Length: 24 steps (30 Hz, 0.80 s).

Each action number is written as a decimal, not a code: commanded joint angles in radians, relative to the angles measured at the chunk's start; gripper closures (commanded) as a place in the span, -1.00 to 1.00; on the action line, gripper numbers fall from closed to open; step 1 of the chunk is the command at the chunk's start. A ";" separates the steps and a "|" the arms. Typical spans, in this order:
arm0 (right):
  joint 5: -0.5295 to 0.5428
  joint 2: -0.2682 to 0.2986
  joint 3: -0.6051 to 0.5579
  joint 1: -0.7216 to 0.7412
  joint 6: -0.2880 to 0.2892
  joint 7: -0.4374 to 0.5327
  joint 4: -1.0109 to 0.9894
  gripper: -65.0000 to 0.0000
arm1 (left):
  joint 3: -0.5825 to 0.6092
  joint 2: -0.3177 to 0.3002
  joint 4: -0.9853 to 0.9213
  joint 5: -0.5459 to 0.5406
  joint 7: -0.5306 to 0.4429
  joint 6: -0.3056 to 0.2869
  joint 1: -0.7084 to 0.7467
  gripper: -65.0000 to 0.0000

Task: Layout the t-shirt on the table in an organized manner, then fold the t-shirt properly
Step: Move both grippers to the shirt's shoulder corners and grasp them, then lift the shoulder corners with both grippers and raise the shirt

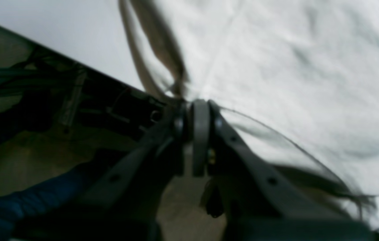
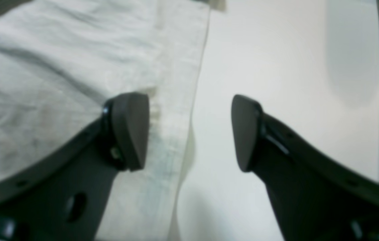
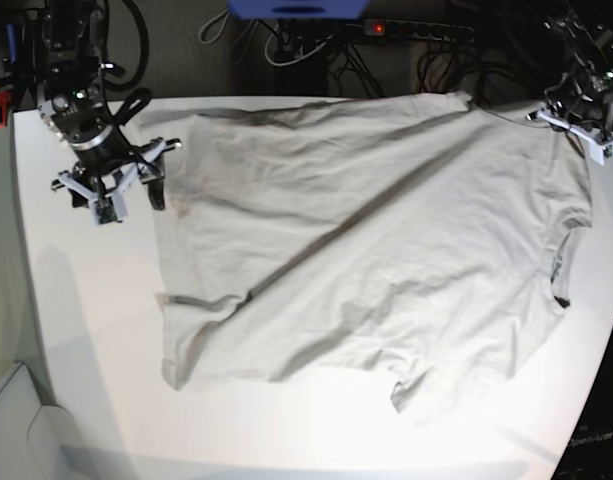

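Note:
The light grey-beige t-shirt (image 3: 366, 230) lies spread over the white table (image 3: 96, 330), with wrinkles and a diagonal crease across it. My left gripper (image 3: 561, 122) is at the shirt's far right corner, beside the table's edge. In the left wrist view its jaws (image 1: 200, 113) are pressed together, pinching the edge of the t-shirt (image 1: 293, 67). My right gripper (image 3: 126, 200) hovers over the shirt's left edge. It stands open (image 2: 189, 130), one finger above the t-shirt (image 2: 59, 60) and the other above bare table (image 2: 276, 50).
Cables and a power strip (image 3: 416, 30) lie behind the table's far edge, next to a blue object (image 3: 296, 8). In the left wrist view the table edge (image 1: 85, 65) runs diagonally, with dark cables and floor (image 1: 42, 100) beyond it.

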 commanded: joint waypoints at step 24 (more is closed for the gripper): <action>0.005 0.011 0.005 -0.105 0.134 0.028 0.035 -0.18 | 0.004 0.082 0.298 -0.059 0.137 -0.016 -0.042 0.99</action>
